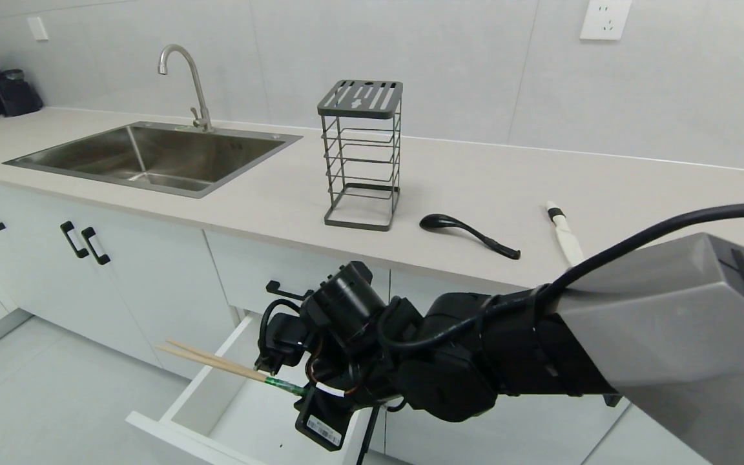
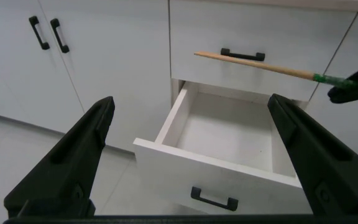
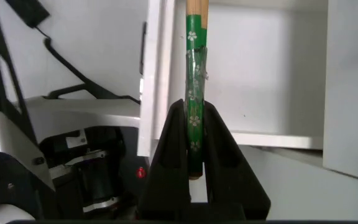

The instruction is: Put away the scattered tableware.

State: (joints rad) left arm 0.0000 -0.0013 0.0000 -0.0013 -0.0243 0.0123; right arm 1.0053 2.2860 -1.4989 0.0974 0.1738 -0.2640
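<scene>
A pair of wooden chopsticks with green ends is held level over the open white drawer below the counter. My right gripper is shut on the green ends. The right wrist view has the chopsticks pinched in the right gripper, with the drawer behind. My left gripper is open, facing the drawer from the front, with the chopsticks and the right gripper farther off. On the counter lie a black spoon and a white utensil.
A grey wire rack stands on the counter left of the spoon. A steel sink with a faucet lies farther left. Cabinet doors with black handles are left of the drawer. A shut drawer front sits above the open one.
</scene>
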